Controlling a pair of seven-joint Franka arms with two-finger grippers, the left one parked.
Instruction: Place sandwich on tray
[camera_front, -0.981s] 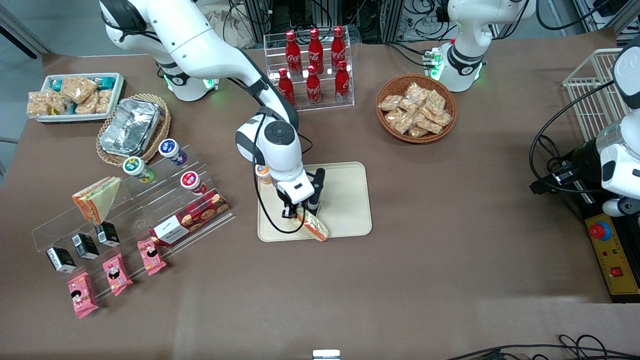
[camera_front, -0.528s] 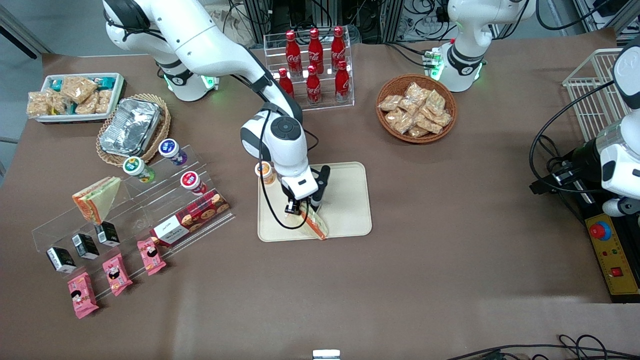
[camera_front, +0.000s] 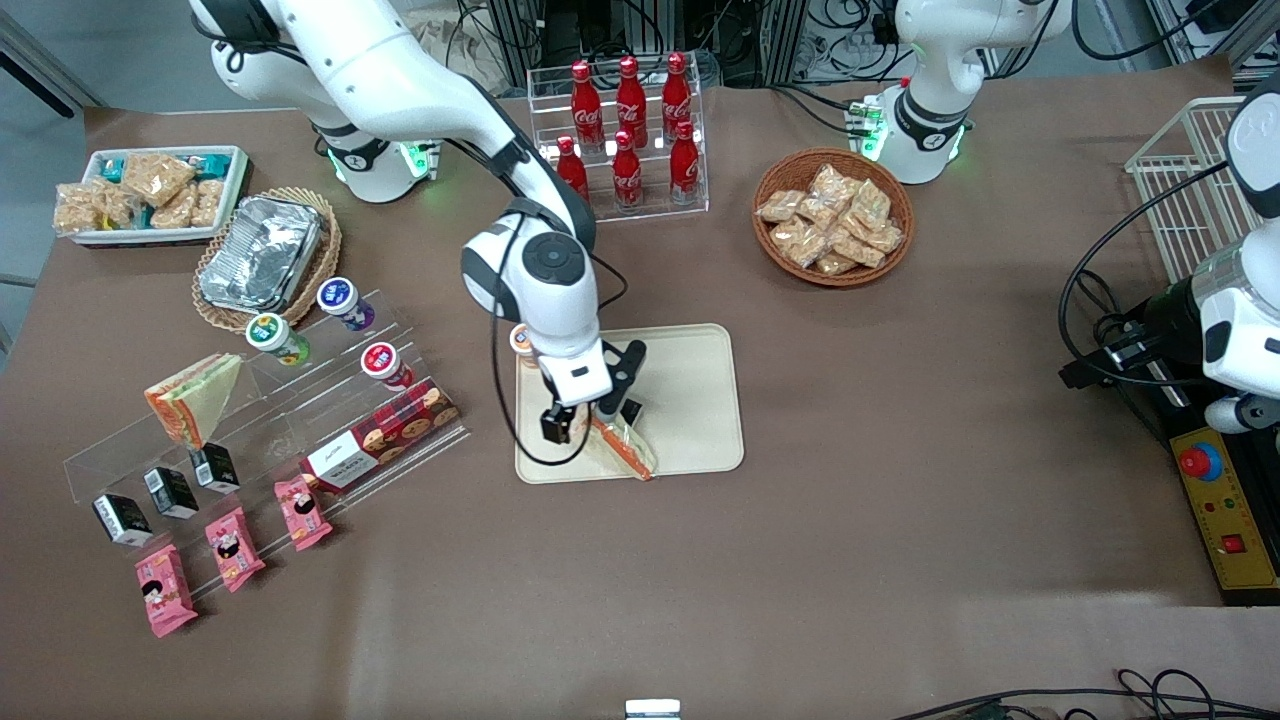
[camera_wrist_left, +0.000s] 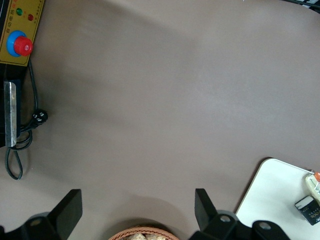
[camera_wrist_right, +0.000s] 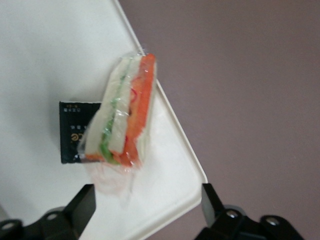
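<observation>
The sandwich (camera_front: 622, 447) (camera_wrist_right: 121, 119) lies on the tray (camera_front: 700, 400) (camera_wrist_right: 45, 55), at the tray edge nearest the front camera, partly over a small black packet (camera_wrist_right: 75, 131). The claw (camera_front: 582, 420) (camera_wrist_right: 145, 210) hovers just above it, fingers spread and holding nothing. The tray rests on the brown counter (camera_front: 800, 560).

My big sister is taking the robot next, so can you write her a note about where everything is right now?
Gripper: open and holding nothing, just above the tray.
Sandwich: lying on the tray, near the edge closest to the front camera. One end leans on a small black packet that also sits on the tray.
A small orange-lidded cup stands at the tray's corner nearer the working arm's end of the table.
The other sandwich sits on the clear plastic shelf, untouched.
Done: sandwich put on the tray and let go.
Left: probably just lift the arm away.
</observation>
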